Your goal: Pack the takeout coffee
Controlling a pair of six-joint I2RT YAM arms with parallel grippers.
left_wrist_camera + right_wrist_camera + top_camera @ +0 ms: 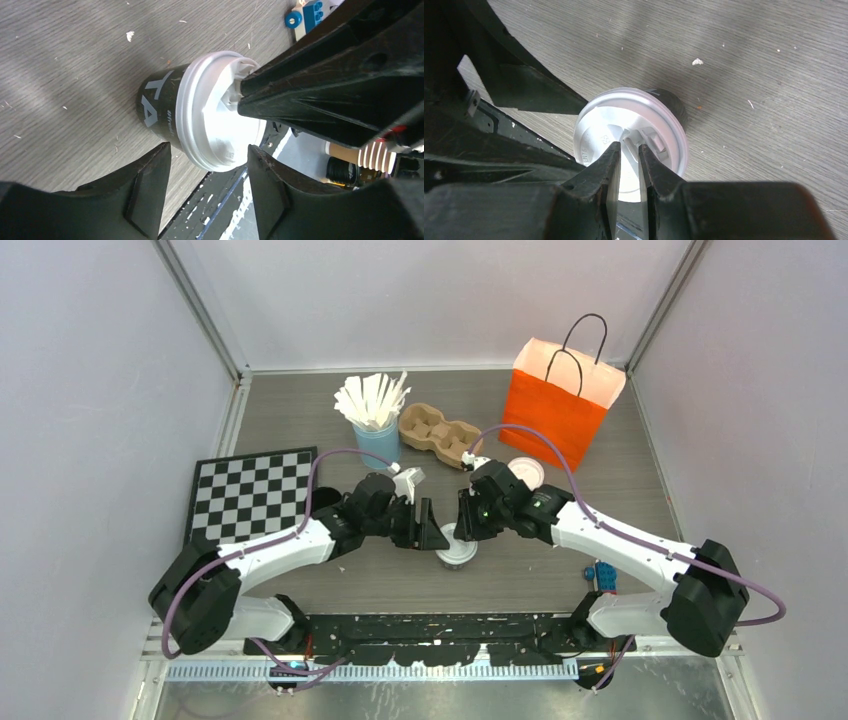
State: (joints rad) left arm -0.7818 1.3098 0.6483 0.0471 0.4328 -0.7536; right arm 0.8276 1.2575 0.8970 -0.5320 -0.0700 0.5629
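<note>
cup (155, 102): dark paper, on grained counter (75, 60) | lid (207, 112): white moulded plastic, closes it | left jaws: apart | right jaws: narrow gap at lid, grip unclear

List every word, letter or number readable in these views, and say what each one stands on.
"TA": large white letters on the side of the dark cup.
Smaller white print beside those letters, on the same cup: too small to read.
Embossed marks on the white lid: too faint to read.
The orange bag and the checkerboard: no text shows.
</note>
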